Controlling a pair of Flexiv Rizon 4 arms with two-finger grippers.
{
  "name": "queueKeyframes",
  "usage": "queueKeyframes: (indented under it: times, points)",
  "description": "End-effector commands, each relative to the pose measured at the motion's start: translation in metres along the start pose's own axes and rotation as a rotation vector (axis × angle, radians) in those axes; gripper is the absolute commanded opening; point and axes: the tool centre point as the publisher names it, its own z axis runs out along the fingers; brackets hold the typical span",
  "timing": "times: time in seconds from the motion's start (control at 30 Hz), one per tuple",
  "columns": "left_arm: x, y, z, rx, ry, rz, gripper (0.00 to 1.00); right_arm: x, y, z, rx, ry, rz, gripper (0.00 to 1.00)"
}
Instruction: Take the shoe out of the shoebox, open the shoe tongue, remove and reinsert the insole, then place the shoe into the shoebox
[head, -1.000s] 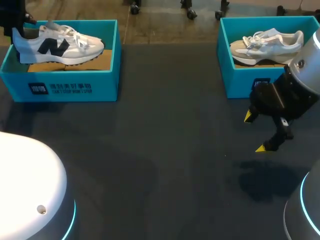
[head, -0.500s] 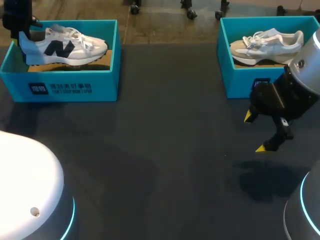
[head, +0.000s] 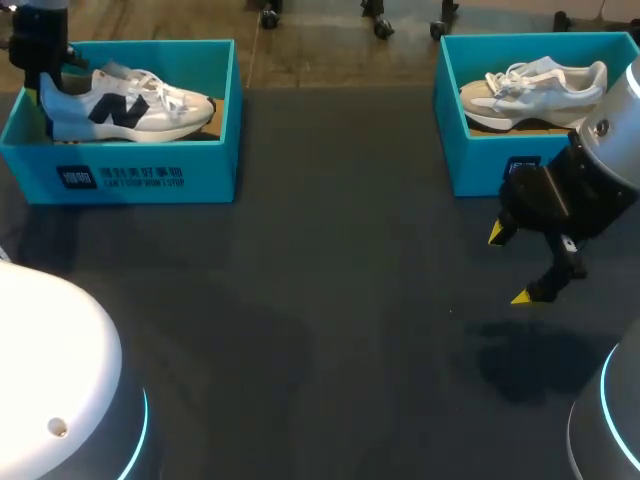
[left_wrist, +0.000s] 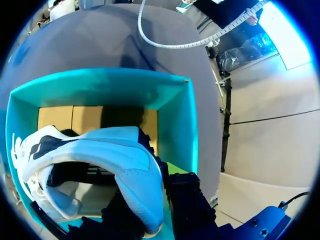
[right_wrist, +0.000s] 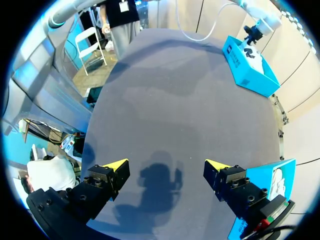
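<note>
Left end effector (head: 40, 62) is pinched on the heel of the white shoe (head: 135, 105) w/ the dark side logo. The shoe sits inside the teal shoebox (head: 140, 150) at the far left of the bench (head: 330, 300), toe pointing twd the middle. Box front has black print (head: 120, 178), but it's too small for me to make out tbh. Right end effector (head: 509, 265) hangs over the bench w/ fingers spread wide, just in front of the other shoebox (head: 480, 165), which has a second white shoe (head: 535, 88) in it.
</note>
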Motion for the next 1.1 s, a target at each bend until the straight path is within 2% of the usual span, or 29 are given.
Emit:
queueKeyframes:
  times: [0.03, 0.37, 1.1]
  points:
    - [0.002, -0.022, 0.003, -0.040, 0.001, 0.002, 0.00, -0.001, 0.000, 0.002, 0.001, 0.002, -0.001, 1.00]
    - [0.003, -0.046, 0.007, -0.060, -0.008, 0.005, 0.00, -0.001, 0.000, 0.002, 0.001, 0.002, -0.001, 1.00]
    - [-0.016, -0.033, 0.031, -0.033, -0.007, 0.028, 0.00, -0.001, 0.000, 0.002, 0.001, 0.002, -0.001, 1.00]
